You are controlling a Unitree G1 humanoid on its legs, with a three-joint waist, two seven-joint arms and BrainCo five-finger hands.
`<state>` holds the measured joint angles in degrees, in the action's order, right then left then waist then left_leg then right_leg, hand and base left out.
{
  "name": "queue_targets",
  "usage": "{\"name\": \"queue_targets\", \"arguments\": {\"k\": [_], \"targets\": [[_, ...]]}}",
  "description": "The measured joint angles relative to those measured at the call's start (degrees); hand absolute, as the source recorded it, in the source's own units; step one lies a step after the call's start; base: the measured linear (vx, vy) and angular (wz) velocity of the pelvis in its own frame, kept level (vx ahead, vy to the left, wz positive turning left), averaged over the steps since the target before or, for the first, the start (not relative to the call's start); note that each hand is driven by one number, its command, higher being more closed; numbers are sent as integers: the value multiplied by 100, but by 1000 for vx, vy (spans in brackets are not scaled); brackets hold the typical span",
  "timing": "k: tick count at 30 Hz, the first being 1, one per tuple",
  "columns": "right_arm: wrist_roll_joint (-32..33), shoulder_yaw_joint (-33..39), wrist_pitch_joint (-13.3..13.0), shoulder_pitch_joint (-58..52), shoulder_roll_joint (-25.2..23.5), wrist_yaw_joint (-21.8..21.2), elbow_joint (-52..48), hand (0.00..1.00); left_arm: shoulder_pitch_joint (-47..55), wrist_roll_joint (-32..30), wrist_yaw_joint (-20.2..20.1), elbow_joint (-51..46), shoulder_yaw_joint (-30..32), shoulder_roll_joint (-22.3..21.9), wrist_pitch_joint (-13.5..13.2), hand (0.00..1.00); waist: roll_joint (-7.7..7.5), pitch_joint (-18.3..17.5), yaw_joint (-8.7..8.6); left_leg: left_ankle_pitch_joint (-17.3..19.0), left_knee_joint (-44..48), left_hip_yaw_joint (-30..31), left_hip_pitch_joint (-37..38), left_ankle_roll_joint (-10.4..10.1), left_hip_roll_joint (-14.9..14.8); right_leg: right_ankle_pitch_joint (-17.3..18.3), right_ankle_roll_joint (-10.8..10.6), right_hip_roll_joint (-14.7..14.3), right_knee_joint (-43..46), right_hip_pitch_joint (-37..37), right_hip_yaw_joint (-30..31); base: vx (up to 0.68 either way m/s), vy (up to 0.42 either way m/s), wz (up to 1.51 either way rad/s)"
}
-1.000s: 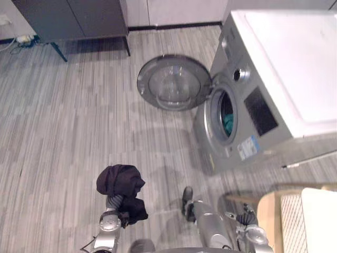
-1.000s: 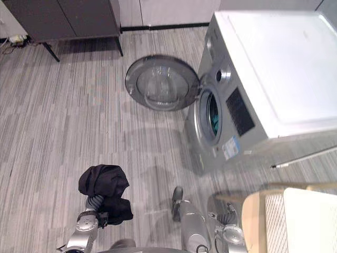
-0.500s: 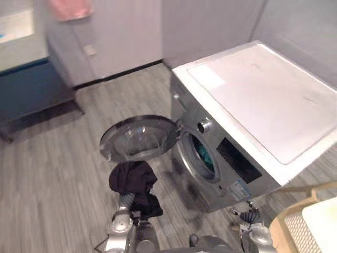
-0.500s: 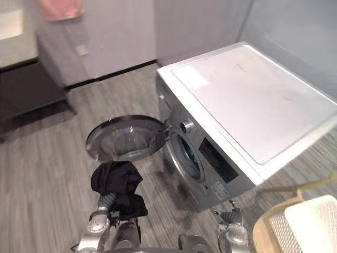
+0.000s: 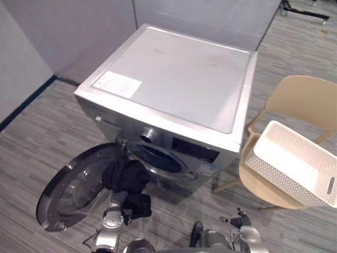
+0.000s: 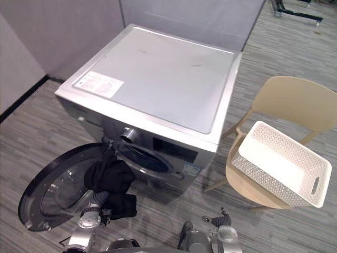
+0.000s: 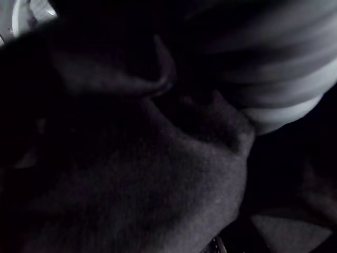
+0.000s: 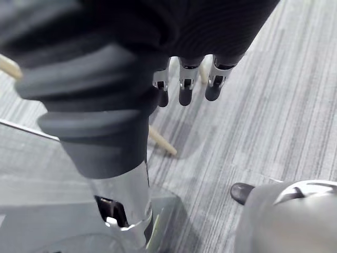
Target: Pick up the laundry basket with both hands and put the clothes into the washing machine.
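The silver washing machine [image 5: 174, 79] stands with its round door [image 5: 73, 190] swung open to the left and its dark drum opening [image 5: 158, 158] facing me. My left hand [image 5: 119, 199] is raised just in front of that opening, wrapped in a black garment [image 5: 125, 176]. That dark cloth [image 7: 131, 174] covers the hand in the left wrist view. The white perforated laundry basket [image 5: 274, 176] sits on a beige chair [image 5: 305, 100] to the right of the machine. My right hand [image 5: 241, 220] hangs low by my side, its fingers [image 8: 185, 84] straight over the floor and holding nothing.
The open door takes up the floor left of the machine. A grey wall runs behind the machine. The chair's legs [image 5: 226, 184] stand close to the machine's right front corner. Striped grey flooring [image 5: 31, 142] lies to the left.
The camera has swung round, so the machine now faces me and the chair with the basket has come further into view. The black garment stays on my left hand, now close to the drum opening.
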<state>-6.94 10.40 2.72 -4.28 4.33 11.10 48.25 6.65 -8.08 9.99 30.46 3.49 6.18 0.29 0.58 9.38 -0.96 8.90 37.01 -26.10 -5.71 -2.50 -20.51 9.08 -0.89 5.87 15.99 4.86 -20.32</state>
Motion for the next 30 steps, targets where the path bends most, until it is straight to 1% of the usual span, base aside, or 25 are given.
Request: {"name": "queue_targets", "arguments": {"k": [1,2,3,4,5,6,7,8,9,10,11,12,13,14,16,18,19,20,21,23,24,26,28,29,30], "targets": [[41,43,0,-9,14,5,-2,0,48,0,1,-1,1,-43,3,100,-107,66,53,-100,681,464,-370,115,-78,65,37,-5,3,-92,133,89,-8,-48],[86,78,-5,40,5,32,-16,0,73,6,-3,-5,-30,-87,5,100,-112,76,138,209,1008,931,-683,3,-27,145,63,15,56,-124,246,89,-8,-54],[90,129,-6,28,56,50,-12,0,75,12,-2,-5,-66,-93,6,100,-127,83,174,325,969,1035,-783,-37,-11,170,61,15,85,-125,301,86,3,-43],[125,232,-6,58,54,82,-10,0,77,15,-2,-2,-85,-100,10,100,-137,91,186,382,645,1211,-880,-22,51,189,50,17,102,-159,337,88,32,-28],[179,308,-6,94,54,118,-8,0,78,17,0,-1,-85,-105,25,100,-133,89,191,375,129,1323,-856,-34,106,196,35,20,128,-178,352,134,85,-26],[192,382,-10,142,76,132,7,0,78,19,1,11,-85,-106,45,100,-105,77,187,284,-649,1554,-780,-133,258,255,-62,41,216,-164,410,118,118,-23],[191,437,-14,169,108,132,45,0,84,19,4,34,-86,-116,47,100,-33,58,186,150,-1072,1689,-701,-248,333,294,-125,33,276,-162,443,121,193,-30],[192,477,-14,208,207,131,150,0,93,19,6,94,-87,-137,51,100,50,75,190,-107,-1464,1915,-561,-609,439,409,-290,38,421,-154,489,112,231,-8],[192,512,-6,240,142,121,273,0,75,19,7,172,-104,-76,66,100,-129,76,158,-100,-1516,1883,-507,-541,678,448,-366,273,502,-162,486,146,259,9],[192,554,-4,184,97,122,318,0,60,19,7,171,-148,-54,65,100,-184,76,170,-90,-1514,1874,-513,-498,809,466,-460,447,506,-161,473,117,188,30],[189,555,-1,147,88,126,323,0,52,19,7,171,-184,-49,65,100,-200,80,171,-60,-1475,1876,-530,-444,899,481,-500,538,540,-165,458,112,167,30],[188,550,0,139,83,120,323,0,47,19,8,171,-248,-41,64,100,-241,76,171,14,-1310,1885,-606,-332,1066,508,-562,696,657,-155,451,72,176,30],[187,546,-2,165,85,122,321,0,11,18,8,171,-334,-14,62,100,-204,105,171,78,-1140,1893,-695,-234,1196,536,-676,848,747,-138,449,54,182,29],[187,543,-1,186,92,122,321,0,-15,17,8,170,-350,-23,61,100,-163,144,169,119,-1024,1915,-762,-178,1261,537,-704,920,811,-112,450,13,185,21],[187,527,0,411,100,122,322,0,-157,16,11,121,-403,-21,60,100,-21,317,183,216,-639,1945,-1023,-72,1351,522,-732,1073,1103,68,474,-60,185,17],[188,434,-1,631,92,127,274,0,-227,19,24,-25,-404,-10,48,100,34,485,198,364,-317,1933,-1221,-7,1341,538,-755,1152,1482,294,510,-119,138,6],[188,319,-8,775,89,146,156,0,-300,38,46,-176,-411,22,41,100,20,648,204,534,-29,1906,-1408,41,1323,635,-855,1230,1867,541,595,-195,114,-4],[189,248,-9,878,87,155,30,0,-384,75,57,-302,-437,40,36,100,-14,752,213,713,288,1862,-1654,87,1299,801,-898,1293,2204,836,703,-265,109,-13],[192,152,-10,992,89,182,-96,0,-499,96,110,-434,-474,64,33,100,-63,848,242,919,664,1807,-1981,64,1269,1033,-941,1368,2575,1163,840,-256,68,-16],[208,27,-1,1191,95,338,-397,0,-900,180,260,-569,-581,62,33,100,-67,1117,313,1173,1409,1828,-2665,111,1216,1369,-970,1481,3360,1878,1057,-231,37,-4],[213,24,0,1223,88,379,-478,0,-1058,197,286,-608,-592,34,33,100,-71,1200,324,1215,1642,1821,-2897,126,1171,1475,-983,1514,3641,2106,1101,-232,-12,24],[247,19,17,1328,65,450,-667,0,-1414,306,412,-931,-609,-32,32,100,-117,1353,327,1263,2300,1911,-3743,182,1101,1765,-973,1641,4434,2888,1140,-220,-65,35],[301,19,19,1478,62,564,-858,0,-1717,350,583,-1169,-624,-33,22,100,-150,1494,344,1291,2812,2044,-4437,190,1051,1944,-913,1652,5030,3513,1187,-141,-44,20],[305,20,18,1514,63,597,-940,0,-1816,350,637,-1226,-625,-32,19,100,-163,1505,346,1294,2964,2105,-4686,193,1050,1989,-876,1664,5217,3744,1205,-147,-67,20],[311,35,15,1596,69,665,-1097,0,-2049,351,717,-1341,-630,-30,19,100,-222,1552,351,1298,3298,2170,-5215,198,1055,2122,-844,1721,5650,4260,1269,-156,-81,21]]}}
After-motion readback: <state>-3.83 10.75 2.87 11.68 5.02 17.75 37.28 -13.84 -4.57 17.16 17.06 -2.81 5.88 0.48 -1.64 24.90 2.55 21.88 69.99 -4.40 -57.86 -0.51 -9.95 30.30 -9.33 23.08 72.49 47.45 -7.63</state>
